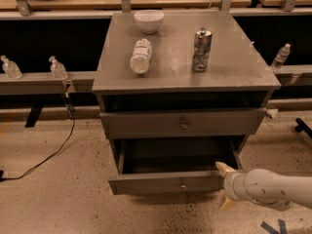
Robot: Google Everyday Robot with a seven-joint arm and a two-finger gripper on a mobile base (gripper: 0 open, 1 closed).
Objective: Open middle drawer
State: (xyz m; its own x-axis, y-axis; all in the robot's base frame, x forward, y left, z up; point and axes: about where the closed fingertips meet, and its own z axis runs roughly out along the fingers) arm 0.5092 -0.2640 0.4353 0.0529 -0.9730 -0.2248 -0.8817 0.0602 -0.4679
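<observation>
The grey cabinet (185, 77) has a drawer front with a round knob (184, 126) under its top. Below it the middle drawer (165, 183) stands pulled out, showing its dark inside and a small knob (183, 184). My gripper (224, 185), on a white arm coming from the lower right, is at the right end of this drawer's front. One pale finger (224, 168) shows above the front's edge and one below it. The fingers stand apart.
On the cabinet top are a white bowl (148, 21), a plastic bottle (140, 55) lying down and an upright can (202, 49). Small bottles (57, 68) stand on a ledge at left, another (281, 56) at right. A black cable (48, 155) runs over the floor.
</observation>
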